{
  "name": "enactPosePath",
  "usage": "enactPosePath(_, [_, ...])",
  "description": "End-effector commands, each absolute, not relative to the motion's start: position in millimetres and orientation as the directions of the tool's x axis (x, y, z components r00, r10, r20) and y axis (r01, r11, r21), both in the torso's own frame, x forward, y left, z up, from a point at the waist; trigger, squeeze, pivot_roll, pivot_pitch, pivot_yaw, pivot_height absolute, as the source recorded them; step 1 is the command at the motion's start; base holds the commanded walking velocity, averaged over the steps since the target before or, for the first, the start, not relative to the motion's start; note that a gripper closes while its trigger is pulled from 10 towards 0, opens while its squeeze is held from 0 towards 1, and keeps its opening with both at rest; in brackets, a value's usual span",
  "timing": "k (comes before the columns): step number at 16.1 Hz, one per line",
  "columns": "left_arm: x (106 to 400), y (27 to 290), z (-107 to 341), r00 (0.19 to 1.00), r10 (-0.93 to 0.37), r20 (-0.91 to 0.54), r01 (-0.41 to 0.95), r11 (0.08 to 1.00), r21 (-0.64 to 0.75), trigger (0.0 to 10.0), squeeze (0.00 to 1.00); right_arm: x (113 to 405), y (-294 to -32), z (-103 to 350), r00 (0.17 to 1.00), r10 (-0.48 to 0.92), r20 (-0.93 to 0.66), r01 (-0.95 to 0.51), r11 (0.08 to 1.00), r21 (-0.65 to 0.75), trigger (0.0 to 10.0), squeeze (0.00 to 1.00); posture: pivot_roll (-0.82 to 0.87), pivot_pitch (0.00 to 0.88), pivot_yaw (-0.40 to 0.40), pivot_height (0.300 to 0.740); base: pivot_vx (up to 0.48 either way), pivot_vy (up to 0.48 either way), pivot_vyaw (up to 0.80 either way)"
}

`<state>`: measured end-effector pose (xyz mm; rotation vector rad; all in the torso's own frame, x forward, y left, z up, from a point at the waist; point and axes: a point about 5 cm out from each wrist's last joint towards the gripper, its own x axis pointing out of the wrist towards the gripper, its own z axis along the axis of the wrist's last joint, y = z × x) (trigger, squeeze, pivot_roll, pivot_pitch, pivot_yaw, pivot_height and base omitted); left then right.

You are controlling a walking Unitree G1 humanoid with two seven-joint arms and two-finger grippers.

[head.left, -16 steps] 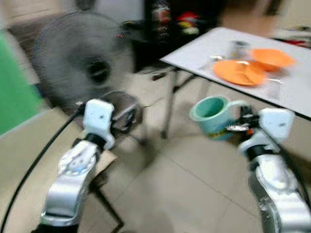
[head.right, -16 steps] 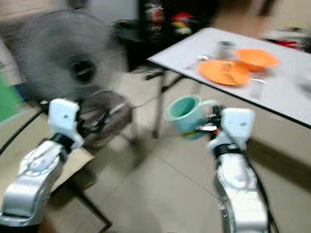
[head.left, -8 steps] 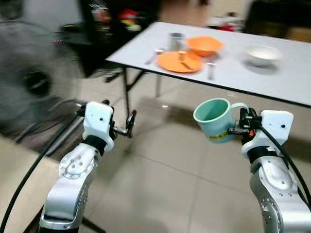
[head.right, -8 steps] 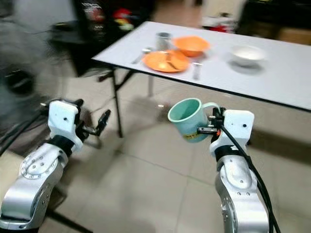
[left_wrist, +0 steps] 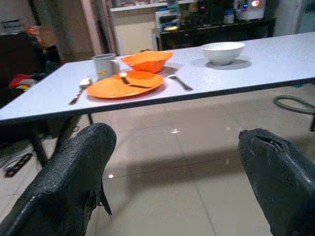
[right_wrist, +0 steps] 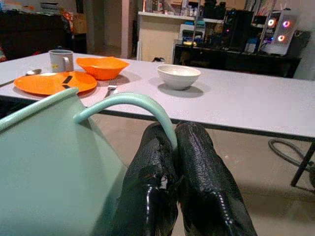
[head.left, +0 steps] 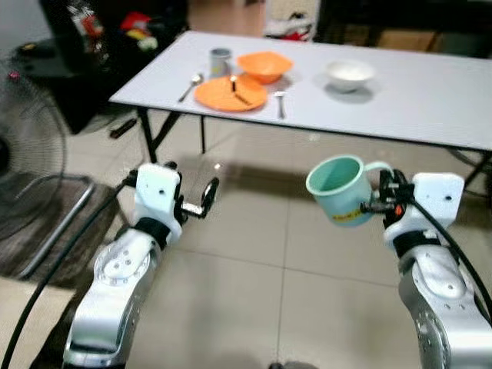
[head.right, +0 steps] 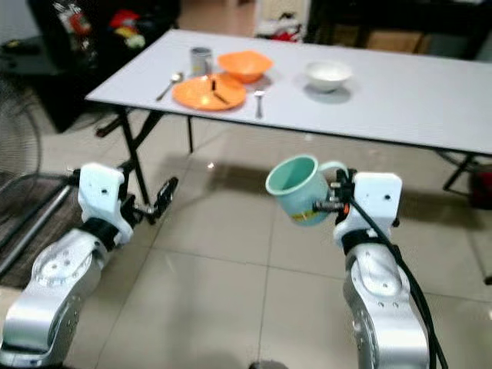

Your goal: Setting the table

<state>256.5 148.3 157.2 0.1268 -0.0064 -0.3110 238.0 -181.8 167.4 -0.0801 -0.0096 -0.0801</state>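
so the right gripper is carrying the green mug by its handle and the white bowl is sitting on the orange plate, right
Not quite. The right gripper does hold the green mug by its handle, but the white bowl stands on the bare table, apart from the orange plate. The right eye view shows it.

A lived-in home room: pale tiled floor (head.left: 254, 292), a folding table (head.left: 430, 100) laid with an orange plate (head.left: 231, 93), orange bowl (head.left: 264, 66), white bowl (head.left: 349, 74), cup (head.left: 220, 61) and spoon (head.left: 192, 83), a standing fan (head.left: 23, 154), and cluttered dark shelves (right_wrist: 246, 34) with lit electronics behind.
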Motion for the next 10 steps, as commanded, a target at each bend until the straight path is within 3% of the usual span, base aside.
enactPosePath(1, [255.8, 151.2, 160.4, 0.951, -0.31, -0.006, 0.308, 0.941, 0.138, 10.0, 0.0, 240.1, -180.7, 170.9, 0.997, -0.075, 0.036, 0.077, 0.995, -0.067, 10.0, 0.0, 0.06, 0.0, 0.0, 0.74, 0.315, 0.0, -0.8])
enactPosePath(10, [261.0, 143.6, 159.2, 0.935, -0.353, -0.01, 0.351, 0.926, 0.137, 10.0, 0.0, 236.8, -187.1, 170.4, 0.992, -0.12, 0.043, 0.122, 0.991, -0.048, 10.0, 0.0, 0.03, 0.0, 0.023, 0.74, 0.335, 0.0, -0.8])
